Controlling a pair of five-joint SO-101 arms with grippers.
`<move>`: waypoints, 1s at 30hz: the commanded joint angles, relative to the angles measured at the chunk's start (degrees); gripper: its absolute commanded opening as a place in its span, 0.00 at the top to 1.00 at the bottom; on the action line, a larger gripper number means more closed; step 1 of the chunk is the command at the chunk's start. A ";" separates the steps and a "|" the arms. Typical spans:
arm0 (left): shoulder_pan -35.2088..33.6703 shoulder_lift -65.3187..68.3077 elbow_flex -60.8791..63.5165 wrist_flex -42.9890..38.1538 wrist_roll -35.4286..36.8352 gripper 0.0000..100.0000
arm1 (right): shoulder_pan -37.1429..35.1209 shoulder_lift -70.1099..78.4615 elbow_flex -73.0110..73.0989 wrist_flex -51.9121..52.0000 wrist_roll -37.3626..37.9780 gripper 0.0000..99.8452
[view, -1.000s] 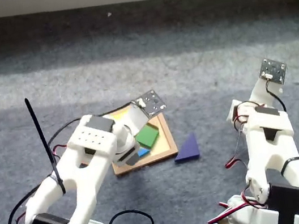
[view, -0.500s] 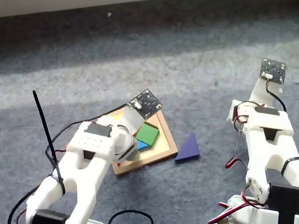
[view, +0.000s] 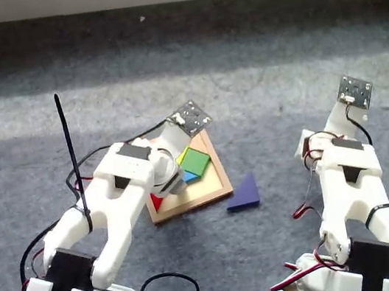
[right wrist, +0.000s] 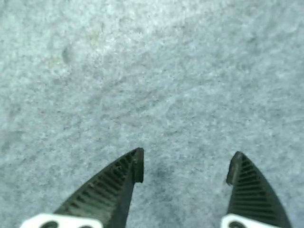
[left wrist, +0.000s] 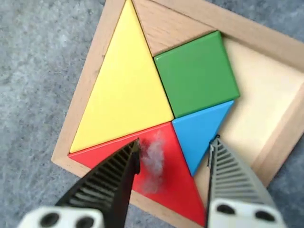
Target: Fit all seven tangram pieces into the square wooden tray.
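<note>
Tangram tray (view: 197, 206) sits mid-frame in the high view; yellow triangle (left wrist: 123, 90), green square (left wrist: 195, 78), blue triangle (left wrist: 199, 135) and red triangle (left wrist: 166, 178) lie flush, saving room. The left gripper (left wrist: 174, 142) hovers above them, jaws apart, empty. A purple triangle (view: 244, 194) waits on the carpet (view: 278, 64) just right of the tray. The right gripper (right wrist: 187, 156) gapes, idle.

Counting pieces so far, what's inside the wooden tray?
Yellow triangle, green square, blue triangle and red triangle, with bare space beside them. The left gripper hides part of the tray.
</note>
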 commanded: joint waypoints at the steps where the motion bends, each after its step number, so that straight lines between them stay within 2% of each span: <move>1: -0.57 -0.48 -3.74 -0.62 0.88 0.77 | -0.66 -0.31 -2.51 -1.10 -0.26 0.73; 5: -0.57 -3.82 -4.00 2.73 0.97 0.77 | -0.66 -0.31 -2.51 -1.10 -0.26 0.73; 10: -0.84 -14.46 -3.91 9.49 1.05 0.77 | -0.66 -0.31 -2.51 -1.10 -0.26 0.73; 16: -8.48 -22.55 -3.91 17.93 1.14 0.77 | -0.66 -0.31 -2.51 -1.10 -0.26 0.73; 24: -21.23 -23.08 -1.54 21.01 13.19 0.77 | -0.66 -0.31 -2.51 -1.10 -0.26 0.73; 30: -25.89 -22.73 1.71 21.01 19.87 0.77 | -0.66 -0.31 -2.51 -1.10 -0.26 0.73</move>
